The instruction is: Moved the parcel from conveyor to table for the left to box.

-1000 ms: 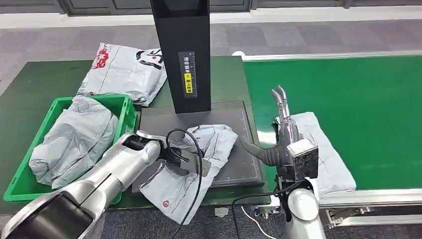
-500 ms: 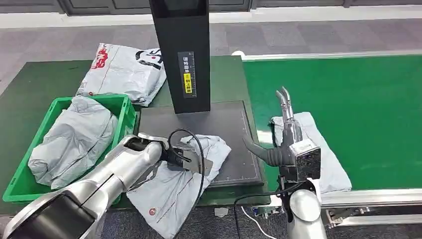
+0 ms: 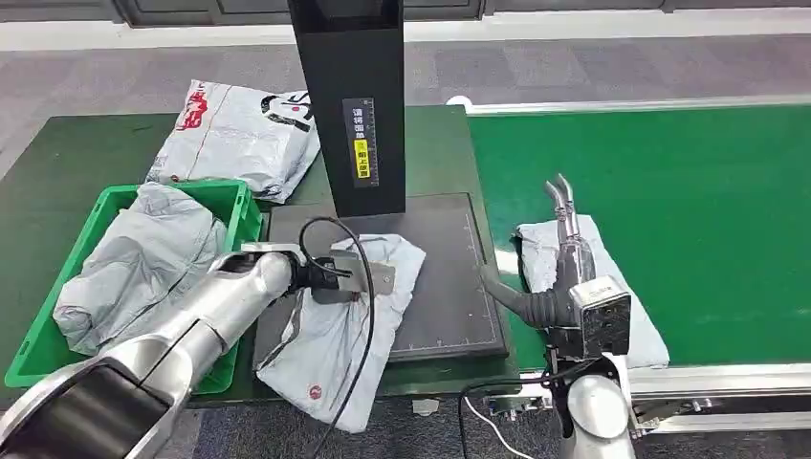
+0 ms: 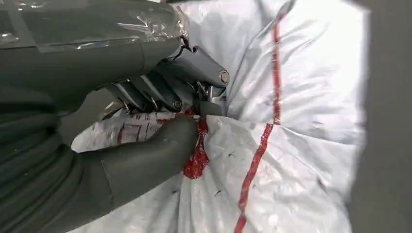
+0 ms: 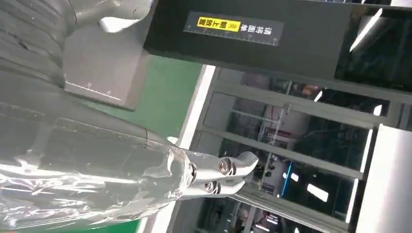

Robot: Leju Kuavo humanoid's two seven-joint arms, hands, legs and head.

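Parcel (image 3: 337, 330) lay pinched in the left hand (image 3: 346, 278) on the desk (image 3: 67, 163), crate (image 3: 236, 203) just left; right hand (image 3: 564, 225) hovered open

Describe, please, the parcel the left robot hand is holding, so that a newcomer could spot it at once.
Find the tall black post on the dark mat. In front of it lies a crumpled grey parcel, gripped by the left robot hand and overhanging the table edge, unlike the others.
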